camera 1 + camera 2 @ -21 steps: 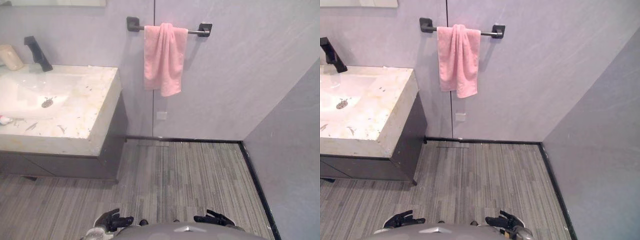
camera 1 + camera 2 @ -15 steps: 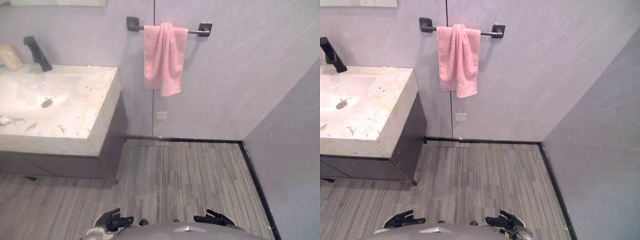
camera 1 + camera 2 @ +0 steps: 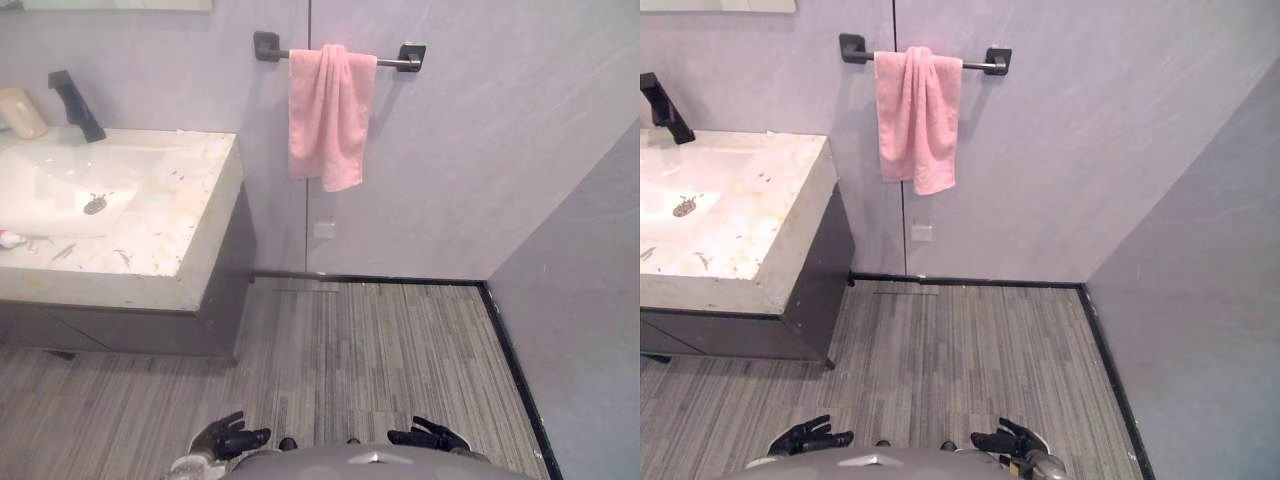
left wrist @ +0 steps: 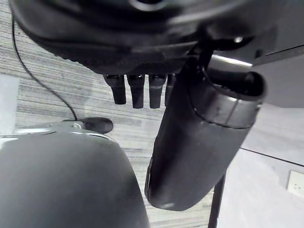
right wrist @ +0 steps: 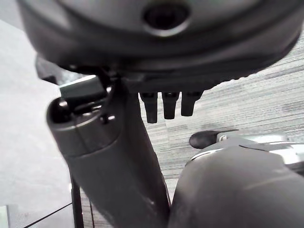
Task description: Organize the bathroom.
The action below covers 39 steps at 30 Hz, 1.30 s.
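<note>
A pink towel (image 3: 330, 115) hangs bunched over a dark wall rail (image 3: 400, 62), to the right of the vanity. A small red-and-white tube (image 3: 8, 238) lies on the pale stone counter (image 3: 190, 250) at its left end. My left hand (image 3: 228, 440) and right hand (image 3: 430, 437) hang low above the floor, far from the towel and the counter. Both are open and hold nothing. In the left wrist view the fingers (image 4: 135, 90) hang straight; in the right wrist view the fingers (image 5: 166, 105) do the same.
A black faucet (image 3: 75, 105) and a beige cup (image 3: 20, 112) stand behind the white basin (image 3: 60, 190). The dark vanity cabinet (image 3: 225, 290) juts out on the left. A grey wall (image 3: 580, 330) closes in on the right over the striped grey floor (image 3: 360, 350).
My left hand has risen a little. Nothing else has moved.
</note>
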Available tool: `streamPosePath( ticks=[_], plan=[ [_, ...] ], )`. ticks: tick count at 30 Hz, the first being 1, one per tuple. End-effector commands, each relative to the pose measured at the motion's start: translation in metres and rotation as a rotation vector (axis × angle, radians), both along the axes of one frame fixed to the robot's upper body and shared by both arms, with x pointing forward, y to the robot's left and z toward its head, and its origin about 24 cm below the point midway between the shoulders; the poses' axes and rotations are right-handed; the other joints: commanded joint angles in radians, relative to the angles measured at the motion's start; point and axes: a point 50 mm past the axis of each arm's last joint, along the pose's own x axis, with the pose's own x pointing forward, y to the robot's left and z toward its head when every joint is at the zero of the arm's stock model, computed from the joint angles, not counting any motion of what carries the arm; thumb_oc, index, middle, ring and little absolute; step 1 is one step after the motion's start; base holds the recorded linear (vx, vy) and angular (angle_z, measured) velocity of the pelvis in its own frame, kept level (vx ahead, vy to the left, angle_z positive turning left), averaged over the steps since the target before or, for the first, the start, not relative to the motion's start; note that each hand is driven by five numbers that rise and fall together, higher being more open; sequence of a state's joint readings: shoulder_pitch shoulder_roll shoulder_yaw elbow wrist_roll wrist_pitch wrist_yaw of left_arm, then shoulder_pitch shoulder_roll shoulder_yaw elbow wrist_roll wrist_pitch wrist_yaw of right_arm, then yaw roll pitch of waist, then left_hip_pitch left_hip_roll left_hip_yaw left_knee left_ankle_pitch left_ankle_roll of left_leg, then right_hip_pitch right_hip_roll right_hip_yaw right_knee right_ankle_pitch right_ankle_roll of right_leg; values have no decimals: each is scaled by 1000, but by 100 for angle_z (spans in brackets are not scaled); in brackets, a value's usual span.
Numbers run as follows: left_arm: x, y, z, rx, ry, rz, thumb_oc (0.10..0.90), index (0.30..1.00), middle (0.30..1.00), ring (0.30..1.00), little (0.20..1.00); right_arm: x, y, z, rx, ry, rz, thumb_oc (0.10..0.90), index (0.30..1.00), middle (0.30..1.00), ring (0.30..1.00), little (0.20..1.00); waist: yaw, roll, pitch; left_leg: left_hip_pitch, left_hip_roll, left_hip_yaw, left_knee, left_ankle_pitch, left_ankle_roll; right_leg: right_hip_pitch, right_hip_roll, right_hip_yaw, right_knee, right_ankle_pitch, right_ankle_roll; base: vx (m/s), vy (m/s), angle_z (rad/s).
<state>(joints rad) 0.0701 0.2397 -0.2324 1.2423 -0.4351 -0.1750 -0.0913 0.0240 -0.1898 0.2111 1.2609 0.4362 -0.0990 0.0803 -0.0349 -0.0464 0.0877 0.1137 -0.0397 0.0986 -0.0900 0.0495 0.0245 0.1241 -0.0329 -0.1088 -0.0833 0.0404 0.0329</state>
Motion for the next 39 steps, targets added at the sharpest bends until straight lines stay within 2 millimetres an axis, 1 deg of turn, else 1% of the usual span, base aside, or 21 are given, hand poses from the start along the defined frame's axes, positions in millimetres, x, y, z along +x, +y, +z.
streamPosePath(
  ticks=[1, 5, 8, 9, 11, 12, 14, 15, 17, 18, 21, 23, 26, 30, 31, 34, 35, 36, 37, 38, 39],
  plan=[
    [45, -11, 11, -6, -184, 0, 800, 900, 900, 900, 900, 43, -10, 15, -36, -185, 75, 800, 900, 900, 900, 900, -3, 51, 28, 26, 6, 10, 8, -107, 8, -25, 21, -48, 91, -101, 46, 58, -81, 2],
    [61, -6, 19, 18, -257, 25, 800, 900, 900, 900, 900, 58, -11, 23, -45, -283, 78, 800, 900, 900, 900, 900, -6, 54, 31, 30, 11, 15, 17, -110, 6, -21, 25, -47, 95, -107, 40, 48, -73, 6],
    [83, -1, 31, 43, -336, 46, 800, 900, 900, 900, 900, 78, -11, 36, -56, -397, 89, 800, 900, 900, 900, 900, -14, 56, 39, 28, 17, 28, 46, -120, 4, -20, 28, -43, 101, -111, 33, 36, -88, 6],
    [101, 3, 43, 64, -403, 68, 800, 900, 900, 900, 900, 97, -11, 50, -80, -495, 117, 800, 900, 900, 900, 900, -21, 55, 47, 10, 25, 43, 106, -136, -1, -26, 30, -34, 114, -118, 21, 11, -95, 3],
    [115, 6, 53, 83, -461, 78, 800, 900, 900, 900, 900, 112, -9, 62, -93, -574, 134, 800, 900, 900, 900, 900, -24, 48, 57, -28, 31, 55, 186, -148, -5, -31, 25, -27, 125, -120, 10, -22, -125, 0],
    [136, 9, 71, 98, -547, 80, 800, 900, 900, 900, 900, 131, -7, 83, -107, -688, 139, 800, 900, 900, 900, 900, -24, 25, 83, -123, 41, 71, 397, -162, -11, -35, 11, -16, 144, -121, -14, -58, -164, 1],
    [152, 11, 88, 122, -639, 72, 800, 900, 900, 900, 900, 144, -7, 102, -116, -788, 154, 800, 900, 900, 900, 900, -21, 18, 109, -222, 57, 60, 585, -122, -28, -37, 15, -9, 161, -122, -38, -53, -182, 3],
    [164, 14, 105, 132, -712, 56, 800, 900, 900, 900, 900, 151, -7, 115, -127, -861, 164, 800, 900, 900, 900, 900, -17, 12, 125, -304, 58, 42, 714, -85, -30, -43, 14, -3, 177, -121, -51, 2, -158, 10],
    [171, 15, 119, 140, -783, 52, 800, 900, 900, 900, 900, 157, -6, 126, -139, -929, 186, 800, 900, 900, 900, 900, -10, 15, 137, -350, 50, 26, 768, -77, -23, -37, 18, 8, 187, -126, -55, 72, -93, 1],
    [177, 16, 132, 153, -837, 32, 800, 900, 900, 900, 900, 161, -4, 135, -154, -978, 206, 800, 900, 900, 900, 900, -4, 21, 143, -364, 49, 34, 730, -62, -21, -27, 27, 18, 189, -133, -52, 194, -33, -18],
    [185, 11, 157, 145, -957, 20, 800, 900, 900, 900, 900, 169, 3, 153, -153, -1069, 217, 800, 900, 900, 900, 900, 11, 59, 155, -343, 52, 53, 435, 38, -49, 9, 77, 48, 191, -159, -46, 329, 22, -13],
    [184, 7, 163, 132, -997, 23, 800, 900, 900, 900, 900, 166, 6, 158, -147, -1099, 246, 800, 900, 900, 900, 900, 20, 91, 156, -351, 73, 65, 207, 108, -74, 48, 114, 73, 187, -184, -45, 463, 73, 2],
    [178, 3, 167, 122, -1026, 7, 800, 900, 900, 900, 900, 159, 5, 159, -134, -1119, 274, 800, 900, 900, 900, 900, 42, 102, 158, -377, 91, 55, 18, 172, -104, 121, 128, 100, 181, -221, -42, 483, 20, 5],
    [169, 0, 173, 117, -1048, -26, 800, 900, 900, 900, 900, 156, 6, 164, -119, -1142, 294, 800, 900, 900, 900, 900, 52, 117, 151, -391, 115, 100, 22, 213, -123, 161, 139, 89, 214, -280, -49, 567, -21, -41],
    [166, 4, 179, 133, -1070, -42, 800, 900, 900, 900, 900, 158, 11, 166, -116, -1152, 316, 800, 900, 900, 900, 900, 64, 115, 134, -364, 99, 99, 21, 164, -100, 166, 128, 88, 241, -296, -38, 654, 5, -36],
    [161, 6, 185, 139, -1085, -54, 800, 900, 900, 900, 900, 157, 18, 166, -118, -1162, 325, 800, 900, 900, 900, 900, 93, 103, 107, -340, 71, 80, 23, 108, -74, 202, 101, 92, 266, -320, -16, 616, 19, -58],
    [159, 7, 189, 149, -1093, -97, 800, 900, 900, 900, 900, 157, 20, 167, -125, -1169, 300, 800, 900, 900, 900, 900, 114, 73, 78, -304, 27, 64, 30, 90, -37, 226, 51, 70, 314, -237, 48, 504, -3, -50],
    [159, 7, 190, 146, -1096, -100, 800, 900, 900, 900, 900, 158, 22, 168, -124, -1175, 297, 800, 900, 900, 900, 900, 115, 67, 75, -291, 21, 67, 28, 87, -28, 212, 31, 54, 344, -194, 73, 397, -14, -50],
    [159, 6, 191, 136, -1099, -107, 800, 900, 900, 900, 900, 159, 24, 170, -124, -1185, 289, 800, 900, 900, 900, 900, 119, 67, 70, -279, 22, 70, 26, 86, -19, 194, 17, 41, 371, -151, 94, 215, 35, -26],
    [160, 4, 194, 120, -1108, -132, 800, 900, 900, 900, 900, 159, 27, 173, -124, -1201, 271, 800, 900, 900, 900, 900, 117, 70, 65, -255, 17, 66, 21, 75, 1, 153, -13, 32, 478, -83, 121, 309, 77, -23],
    [161, 0, 195, 90, -1116, -163, 800, 900, 900, 900, 900, 159, 28, 176, -139, -1219, 261, 800, 900, 900, 900, 900, 110, 79, 64, -233, 13, 54, 20, 66, 15, 95, -28, 36, 586, -43, 129, 367, 114, -15]
  ],
)
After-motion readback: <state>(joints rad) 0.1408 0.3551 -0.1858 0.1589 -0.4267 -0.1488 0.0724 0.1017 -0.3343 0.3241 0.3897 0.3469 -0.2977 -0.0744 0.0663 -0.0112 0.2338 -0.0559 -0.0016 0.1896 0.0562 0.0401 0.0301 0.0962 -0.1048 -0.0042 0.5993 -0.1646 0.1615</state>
